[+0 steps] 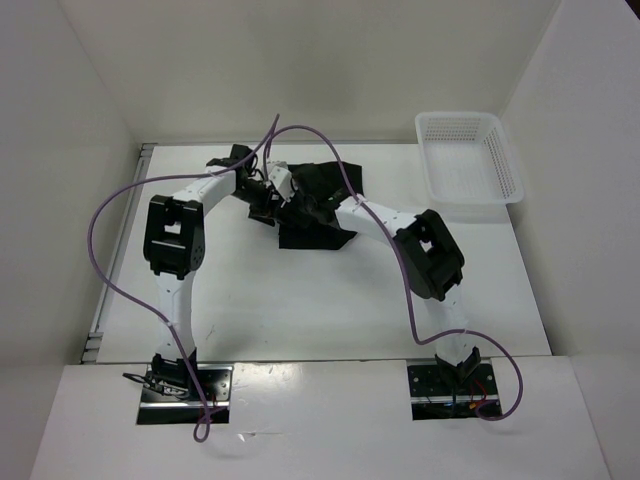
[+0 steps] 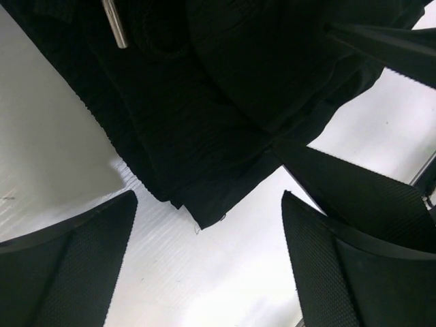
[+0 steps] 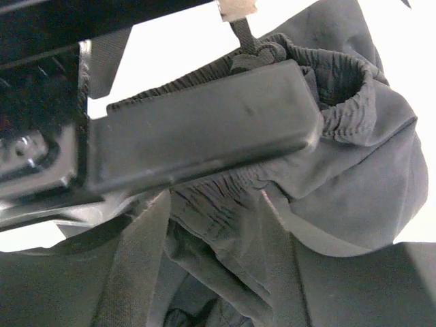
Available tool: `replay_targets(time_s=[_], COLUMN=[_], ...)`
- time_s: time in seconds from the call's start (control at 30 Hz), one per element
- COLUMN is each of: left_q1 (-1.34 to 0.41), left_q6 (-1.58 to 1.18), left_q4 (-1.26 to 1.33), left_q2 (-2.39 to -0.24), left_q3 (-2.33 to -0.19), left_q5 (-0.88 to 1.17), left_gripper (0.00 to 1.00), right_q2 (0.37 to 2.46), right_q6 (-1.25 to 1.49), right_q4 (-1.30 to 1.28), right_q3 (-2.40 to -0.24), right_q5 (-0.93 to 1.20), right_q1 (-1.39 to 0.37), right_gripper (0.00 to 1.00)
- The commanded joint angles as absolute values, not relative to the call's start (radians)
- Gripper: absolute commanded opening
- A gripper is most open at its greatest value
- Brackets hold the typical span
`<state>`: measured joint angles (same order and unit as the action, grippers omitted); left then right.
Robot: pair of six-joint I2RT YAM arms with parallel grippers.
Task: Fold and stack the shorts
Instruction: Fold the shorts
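You will find the shorts (image 1: 315, 238) bunched at the twelve o'clock end of the table (image 1: 300, 300). The white basket (image 1: 470, 192) stands apart from them towards two o'clock. Left gripper (image 2: 208, 197): jaws wide, nothing between them, and a hem corner of the shorts lies just ahead at twelve o'clock. Right gripper (image 1: 300, 208): both fingers stand part open over the gathered waistband. It is not clamping the cloth.

Top camera: high behind the arm bases (image 1: 183, 385), overlooking the whole worktop (image 1: 300, 300). Wrist cameras: close range; all views share the shorts (image 1: 318, 238) (image 2: 204, 136) (image 3: 354, 184).
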<state>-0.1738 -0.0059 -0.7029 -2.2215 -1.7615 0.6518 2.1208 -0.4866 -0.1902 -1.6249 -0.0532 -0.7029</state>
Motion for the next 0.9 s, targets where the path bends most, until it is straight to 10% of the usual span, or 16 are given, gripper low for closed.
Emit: replay_targets(time_s=[0.0, 0.27, 0.43, 0.57, 0.87], left_q1=[-0.166, -0.127, -0.127, -0.106, -0.057], left_q6=[0.0, 0.0, 0.0, 0.0, 0.0], left_q4=[-0.695, -0.666, -0.657, -0.647, -0.647], left_q2=[-2.22, -2.22, -2.22, -2.21, -2.192], left_q3=[-1.782, -1.74, -1.73, -1.73, -1.73], left_q5=[0.647, 0.672, 0.69, 0.667, 0.649], left_gripper=[0.91, 0.49, 0.49, 0.75, 0.8], right_q2=[2.106, 2.137, 2.137, 2.146, 2.204], right_q6=[-0.472, -0.463, -0.442, -0.413, -0.393], right_q4=[-0.153, -0.163, -0.163, -0.141, -0.132], right_q3=[-1.657, -1.666, -1.666, -1.666, -1.666], right_q5=[-0.049, -0.037, -0.028, -0.058, -0.135], right_q1=[-0.703, -0.693, -0.693, -0.693, -0.693], right_gripper=[0.59, 0.57, 0.63, 0.66, 0.61])
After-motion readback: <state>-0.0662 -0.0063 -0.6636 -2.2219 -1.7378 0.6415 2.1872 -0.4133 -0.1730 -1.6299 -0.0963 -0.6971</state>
